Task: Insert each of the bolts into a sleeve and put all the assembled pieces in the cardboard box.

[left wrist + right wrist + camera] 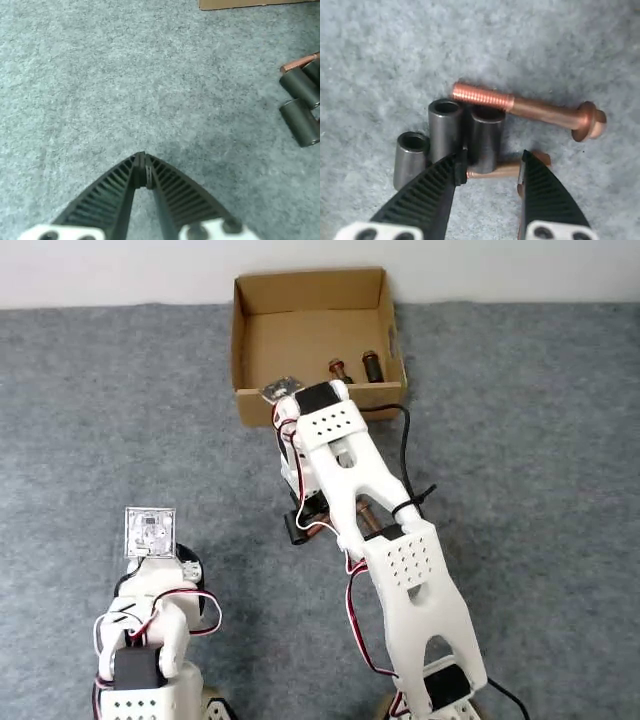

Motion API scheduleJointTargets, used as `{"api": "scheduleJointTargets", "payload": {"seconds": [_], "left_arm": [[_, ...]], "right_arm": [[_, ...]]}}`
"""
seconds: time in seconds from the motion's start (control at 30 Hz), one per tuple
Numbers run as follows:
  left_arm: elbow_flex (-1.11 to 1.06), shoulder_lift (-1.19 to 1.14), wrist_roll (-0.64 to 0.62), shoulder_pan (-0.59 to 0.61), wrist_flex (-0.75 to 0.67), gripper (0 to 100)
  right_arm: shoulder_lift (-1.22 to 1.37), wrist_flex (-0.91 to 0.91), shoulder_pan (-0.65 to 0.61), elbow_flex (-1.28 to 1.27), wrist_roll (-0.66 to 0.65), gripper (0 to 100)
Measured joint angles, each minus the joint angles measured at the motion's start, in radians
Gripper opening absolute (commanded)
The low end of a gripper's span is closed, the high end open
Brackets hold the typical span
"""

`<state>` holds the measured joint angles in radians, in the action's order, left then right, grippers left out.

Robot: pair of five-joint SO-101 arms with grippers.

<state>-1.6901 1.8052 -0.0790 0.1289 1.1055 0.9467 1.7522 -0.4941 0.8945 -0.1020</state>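
Right claw, jaws apart, astride a bolt beside three sleeves

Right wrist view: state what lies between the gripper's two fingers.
A copper bolt lies across the gap of the open right gripper, seen in the right wrist view.

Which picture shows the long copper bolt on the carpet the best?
The right wrist view: the whole copper bolt lies there, thread to head, beside three dark sleeves. The left wrist view catches a copper end at its edge. In the high view a bolt piece peeks from under the right arm, mostly hidden.
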Motion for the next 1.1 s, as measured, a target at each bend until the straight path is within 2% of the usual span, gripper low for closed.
{"api": "scheduleJointTargets", "payload": {"seconds": [0.17, 0.3, 0.63, 0.97, 1.1], "left_arm": [[0.000, 0.000, 0.000, 0.000, 0.000, 0], [0.000, 0.000, 0.000, 0.000, 0.000, 0], [0.000, 0.000, 0.000, 0.000, 0.000, 0], [0.000, 0.000, 0.000, 0.000, 0.000, 0], [0.000, 0.000, 0.000, 0.000, 0.000, 0]], "right_arm": [[0.043, -0.031, 0.003, 0.002, 0.000, 14.6], [0.064, -0.041, 0.005, 0.006, 0.000, 0.6], [0.037, -0.003, 0.002, 0.014, 0.000, 0.9], [-0.198, 0.002, -0.008, 0.008, 0.138, 0.8], [-0.347, 0.002, -0.009, -0.104, 0.198, 0.8]]}}
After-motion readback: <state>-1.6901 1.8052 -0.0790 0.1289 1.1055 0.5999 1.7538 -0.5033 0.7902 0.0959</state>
